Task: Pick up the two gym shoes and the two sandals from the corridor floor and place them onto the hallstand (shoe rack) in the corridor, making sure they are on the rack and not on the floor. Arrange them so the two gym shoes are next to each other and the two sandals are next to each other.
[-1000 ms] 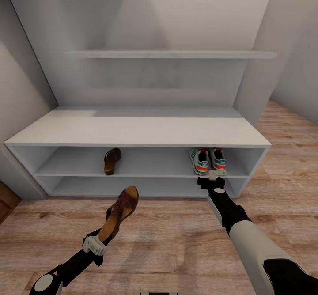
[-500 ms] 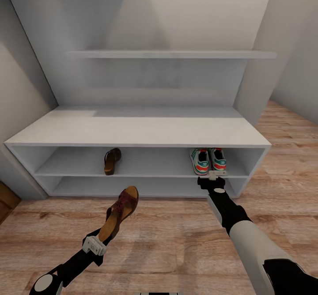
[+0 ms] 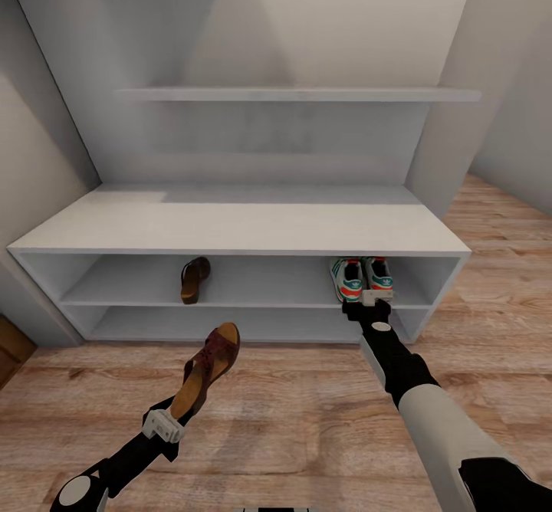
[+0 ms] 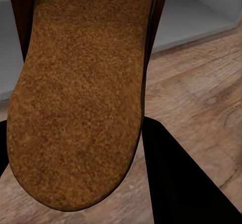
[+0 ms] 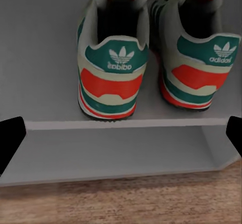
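Pale grey hallstand against the wall. On its upper shelf: one sandal left of centre, two gym shoes side by side at right. Left end effector clamped on second sandal above wood floor. Right end effector apart, empty, at shelf edge in front of gym shoes.

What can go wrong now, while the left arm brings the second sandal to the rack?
The held sandal is gripped only at its heel and sticks out far, so it may twist or slip.

It could catch on the shelf edge going in.

It might land apart from the shelved sandal.
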